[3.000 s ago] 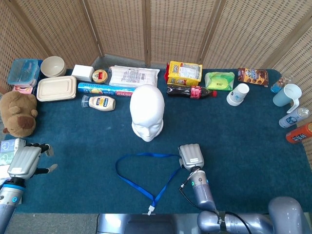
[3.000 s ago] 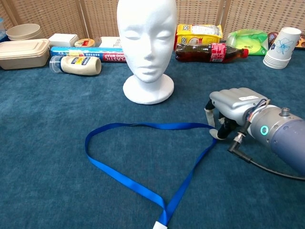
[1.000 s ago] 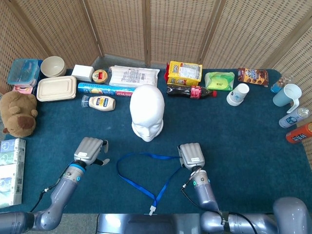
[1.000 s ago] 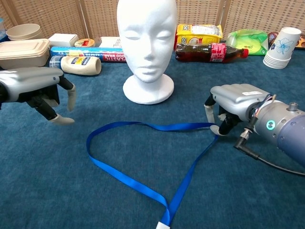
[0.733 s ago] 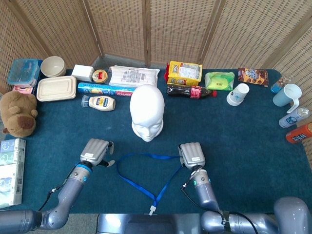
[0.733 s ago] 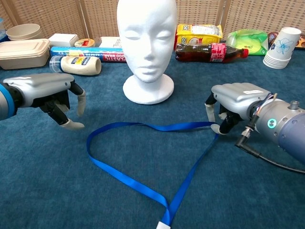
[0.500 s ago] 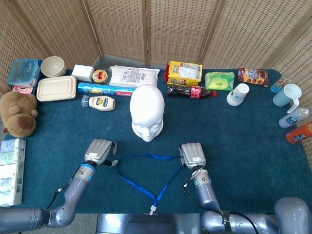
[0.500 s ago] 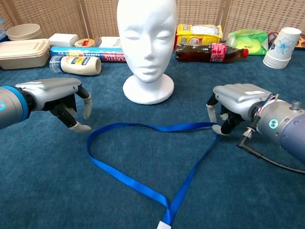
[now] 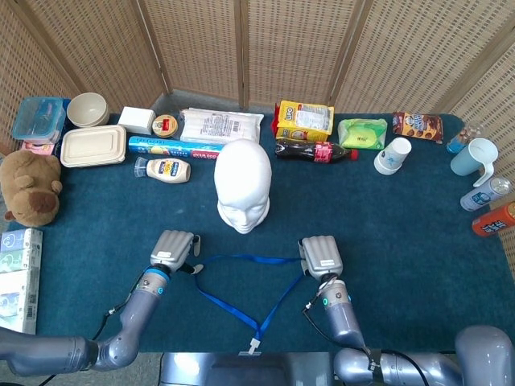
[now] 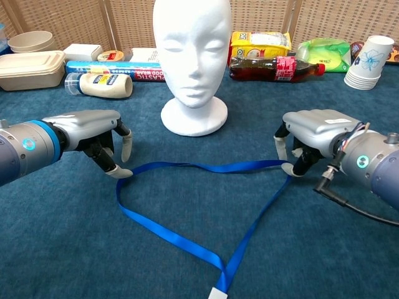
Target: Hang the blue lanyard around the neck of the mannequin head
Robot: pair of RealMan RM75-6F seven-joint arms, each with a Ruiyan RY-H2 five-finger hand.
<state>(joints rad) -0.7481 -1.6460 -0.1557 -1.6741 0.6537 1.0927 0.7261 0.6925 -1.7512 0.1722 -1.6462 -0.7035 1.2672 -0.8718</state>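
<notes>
The blue lanyard (image 9: 249, 259) (image 10: 212, 169) lies as a loop on the dark blue cloth in front of the white mannequin head (image 9: 243, 181) (image 10: 192, 50), which stands upright facing me. Its white clip end points at the near table edge. My right hand (image 9: 320, 256) (image 10: 312, 140) pinches the loop's right corner with its fingers curled down. At the loop's left bend my left hand (image 9: 175, 249) (image 10: 93, 134) hangs palm down, fingers apart. One of its fingertips (image 10: 121, 173) touches the strap there; I see no grip.
Behind the head lie a mayonnaise bottle (image 9: 166, 170), a box of plastic wrap (image 9: 173, 147), a cola bottle (image 9: 314, 150) and a yellow box (image 9: 303, 120). Paper cups (image 9: 393, 155) stand right of them. A teddy bear (image 9: 30, 186) sits at the left edge.
My left hand has come in from the far left to the loop's left bend. The right hand has barely moved.
</notes>
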